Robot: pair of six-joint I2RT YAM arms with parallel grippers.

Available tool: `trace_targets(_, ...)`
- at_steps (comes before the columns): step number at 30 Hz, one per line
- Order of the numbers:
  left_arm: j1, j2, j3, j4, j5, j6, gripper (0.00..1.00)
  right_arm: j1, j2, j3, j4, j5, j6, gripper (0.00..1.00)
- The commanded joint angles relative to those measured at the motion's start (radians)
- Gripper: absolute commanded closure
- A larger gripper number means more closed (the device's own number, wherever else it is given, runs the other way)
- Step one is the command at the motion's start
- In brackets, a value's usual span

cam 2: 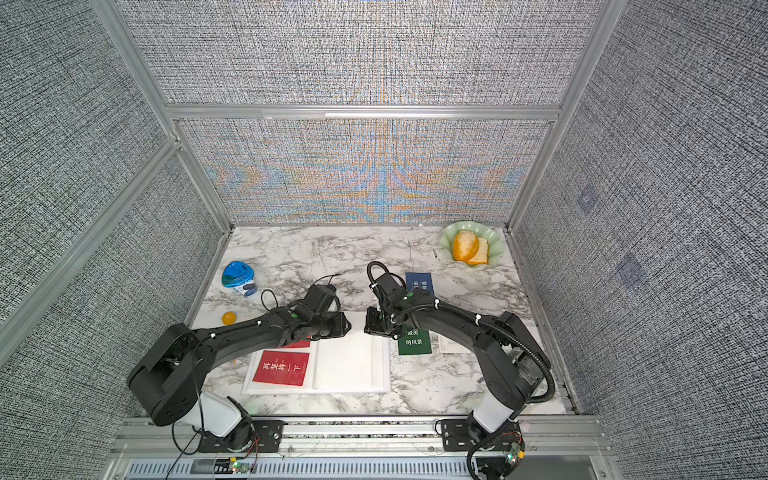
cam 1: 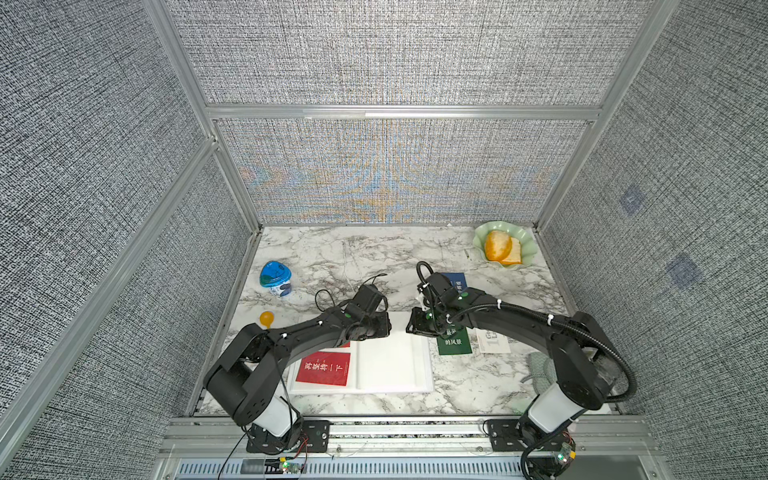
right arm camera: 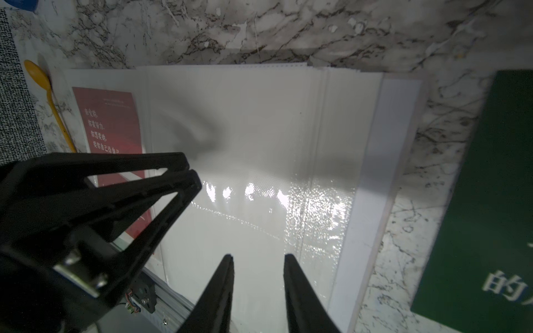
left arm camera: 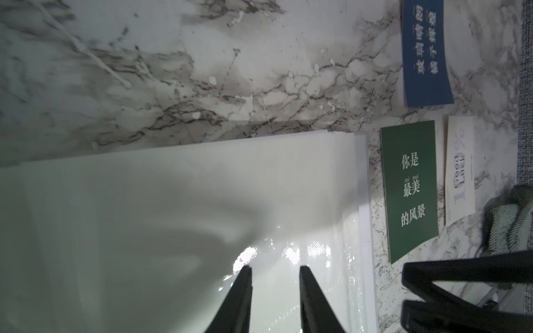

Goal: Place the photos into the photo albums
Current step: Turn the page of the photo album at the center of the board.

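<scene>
Both grippers are hovering over the far part of the open photo album (cam 1: 390, 361), tips pointing toward each other and close but apart in both top views. Left gripper (left arm camera: 275, 269) is standing partly open: jaws apart, only glossy white page showing between them, gripping nothing. Right gripper (right arm camera: 258, 258) is doing the same, with jaws parted, nothing in the gap, and aiming down at the right-hand page. Can't tell whether either one is touching the plastic film.

Album is lying flat on the marble table (cam 1: 353, 257), toward the front edge, between the two arm bases. Two red cards are sitting on its left-hand page. One (cam 1: 324, 368) is showing fully, and the other (right arm camera: 112, 124) is mostly hiding under the left arm in the top views. Right-hand page is showing plain white with glare on the film.

Three more cards are lying loose on the table to the right of the album:
- Green card (left arm camera: 409, 190) is lying just beside the album's edge.
- White "Good Luck" card (left arm camera: 460, 173) is lying just past the green one.
- Blue card (left arm camera: 424, 54) is lying farther back, partly under the right arm in the top views.

Blue-lidded tub (cam 1: 275, 278) and yellow spoon (cam 1: 266, 318) are sitting on the left side. Pale green dish (cam 1: 481, 241) is holding orange food in the far right corner. Greenish knit cloth (left arm camera: 507, 219) is lying near the right arm's base.
</scene>
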Motion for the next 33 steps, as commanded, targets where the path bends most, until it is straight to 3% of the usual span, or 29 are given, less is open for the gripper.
trace_targets(1,-0.007,0.039,0.025,-0.044,-0.009,0.023,0.7,0.002,0.001,-0.001,0.015,0.008,0.016,0.67)
trace_targets(10,-0.007,0.042,0.04,-0.212,-0.152,0.037,0.72,0.018,0.053,0.028,0.028,-0.021,0.008,0.67)
trace_targets(19,-0.007,0.005,0.01,-0.197,-0.142,0.029,0.72,0.049,0.118,0.08,0.048,-0.039,0.014,0.67)
trace_targets(33,-0.006,-0.003,0.018,-0.19,-0.131,0.036,0.73,0.051,0.189,0.034,0.163,-0.109,0.05,0.67)
